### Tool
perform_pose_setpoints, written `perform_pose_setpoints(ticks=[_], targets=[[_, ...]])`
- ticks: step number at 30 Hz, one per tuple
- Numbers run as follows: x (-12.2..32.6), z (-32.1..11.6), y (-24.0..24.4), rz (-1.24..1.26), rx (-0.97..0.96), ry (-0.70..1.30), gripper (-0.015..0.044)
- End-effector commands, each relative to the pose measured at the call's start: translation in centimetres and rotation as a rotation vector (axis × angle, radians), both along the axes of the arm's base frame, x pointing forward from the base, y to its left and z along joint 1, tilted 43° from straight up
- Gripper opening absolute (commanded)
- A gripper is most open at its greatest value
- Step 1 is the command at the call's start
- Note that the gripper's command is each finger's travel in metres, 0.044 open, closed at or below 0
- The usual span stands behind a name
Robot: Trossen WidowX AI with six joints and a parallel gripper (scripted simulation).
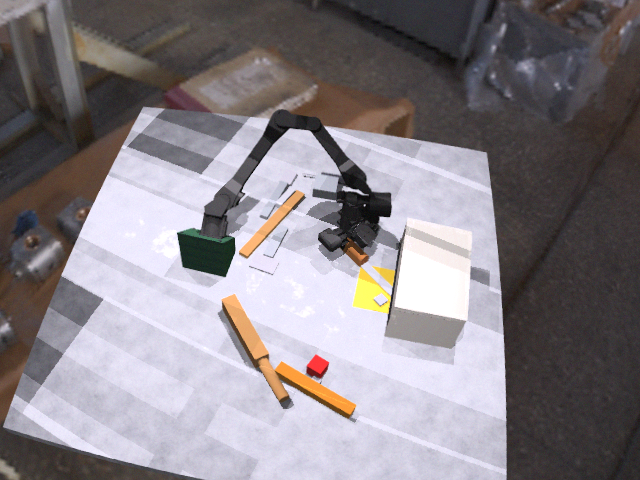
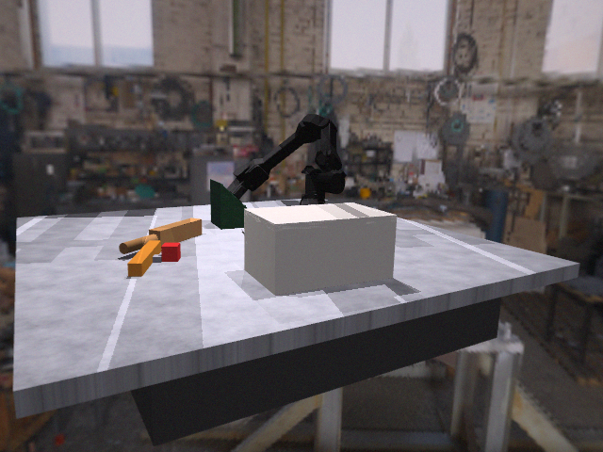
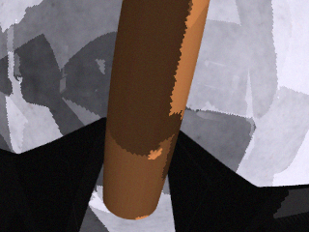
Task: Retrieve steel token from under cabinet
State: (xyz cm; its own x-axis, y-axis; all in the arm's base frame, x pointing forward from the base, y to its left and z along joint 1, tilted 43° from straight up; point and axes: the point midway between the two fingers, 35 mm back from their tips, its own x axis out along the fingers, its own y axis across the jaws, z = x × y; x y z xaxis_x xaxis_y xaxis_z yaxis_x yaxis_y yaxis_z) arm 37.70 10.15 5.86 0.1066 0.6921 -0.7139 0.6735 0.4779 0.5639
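Note:
The token [image 1: 380, 299], a small grey square, lies on the yellow marked area [image 1: 364, 297] close to the cabinet's front. The cabinet [image 1: 431, 273] [image 2: 335, 252] is a cream box. My gripper [image 1: 348, 241] [image 3: 139, 130] is shut on the orange-brown handle [image 1: 356, 254] [image 3: 145, 87] of a thin tool. Its pale blade [image 1: 376, 276] runs across the yellow area to the cabinet's front edge, just beside the token. Whether blade and token touch, and whether the blade's tip is under the cabinet, I cannot tell. The exterior view hides the token, tool and fingers behind the cabinet.
An orange bar [image 1: 271, 224] and several flat grey pieces lie between the green base block [image 1: 206, 253] [image 2: 225, 206] and my gripper. A paddle-shaped piece [image 1: 245, 330] [image 2: 177, 231], another orange bar [image 1: 315, 390] [image 2: 143, 259] and a red cube [image 1: 317, 365] [image 2: 171, 251] lie farther off.

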Motion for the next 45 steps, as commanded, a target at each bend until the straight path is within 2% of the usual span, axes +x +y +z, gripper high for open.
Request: perform_pose_setpoints(ticks=[1,45], targets=[[-0.3,-0.4,-0.3,-0.003,-0.013,0.011,0.0],[-3.7,2.0,2.7,-0.003,-0.011,0.013,0.0]])
